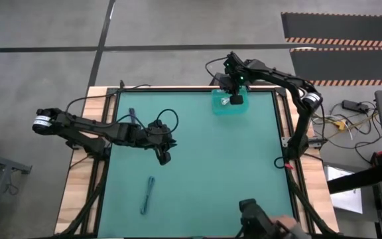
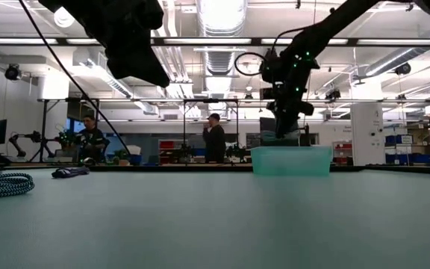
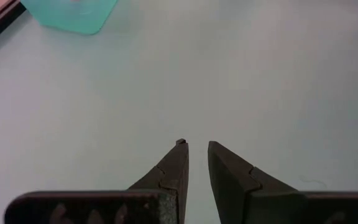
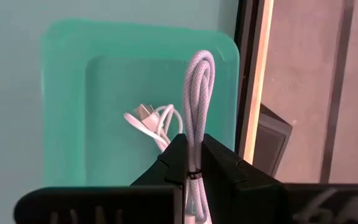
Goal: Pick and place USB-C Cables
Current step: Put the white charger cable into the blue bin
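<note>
- Right end effector [image 4: 191, 163] pinched a pale folded cable [image 4: 197, 93] above the teal bin [image 4: 64, 99], where a white cable [image 4: 149, 121] lay.
- Left end effector [image 3: 197, 149] hovered over the tabletop [image 1: 204, 172], slightly spread, holding nothing.

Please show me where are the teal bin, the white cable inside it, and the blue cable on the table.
teal bin [image 4: 64, 112], right wrist view, left rim.
white cable [image 4: 146, 121], right wrist view, connector end.
blue cable [image 1: 148, 194], high view, bundle middle.
</note>
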